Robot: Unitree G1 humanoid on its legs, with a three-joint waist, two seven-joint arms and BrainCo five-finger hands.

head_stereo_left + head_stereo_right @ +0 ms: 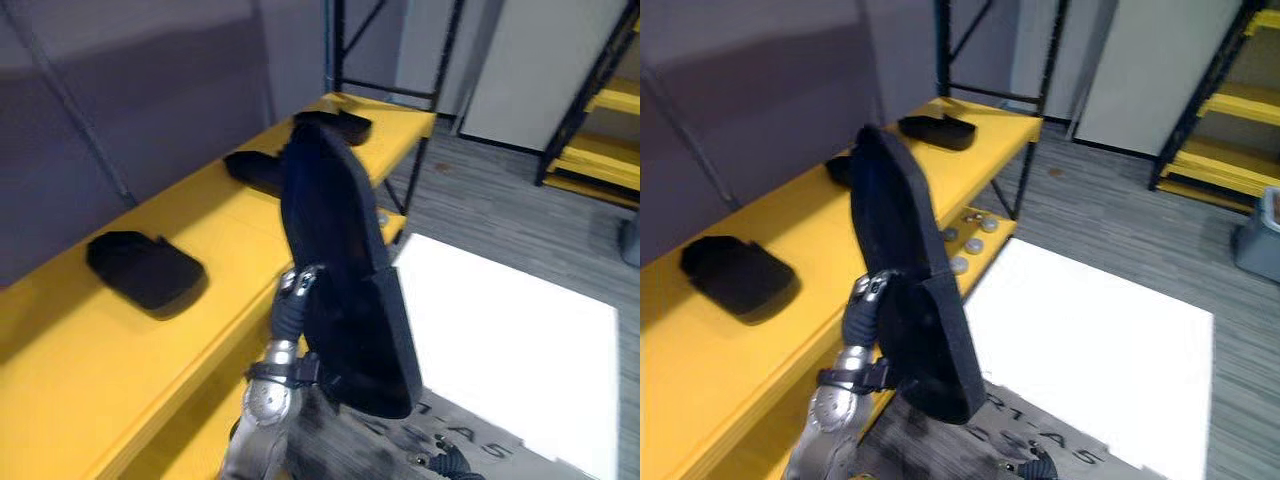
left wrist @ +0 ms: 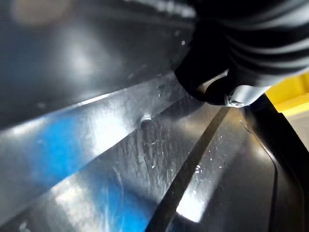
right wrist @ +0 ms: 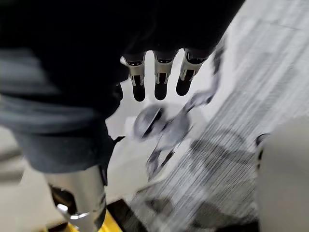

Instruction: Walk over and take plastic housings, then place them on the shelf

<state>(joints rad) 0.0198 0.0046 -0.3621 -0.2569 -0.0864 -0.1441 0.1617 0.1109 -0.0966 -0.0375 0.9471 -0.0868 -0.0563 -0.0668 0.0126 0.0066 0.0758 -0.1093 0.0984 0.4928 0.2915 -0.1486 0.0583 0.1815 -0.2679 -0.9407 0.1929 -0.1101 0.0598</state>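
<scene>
Stereo head pair looks down along the yellow shelf [image 1: 60, 380] (shared scene); wrist cameras sit close: left on the black housing [image 2: 145, 145], right above the floor [image 3: 270, 72].

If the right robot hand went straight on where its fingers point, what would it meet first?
Likely the floor: the right robot hand points down near the edge of the white sheet. Depth unclear.

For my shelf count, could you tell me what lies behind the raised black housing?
Behind the raised housing a second housing lies on the yellow shelf; part of it is covered.
</scene>
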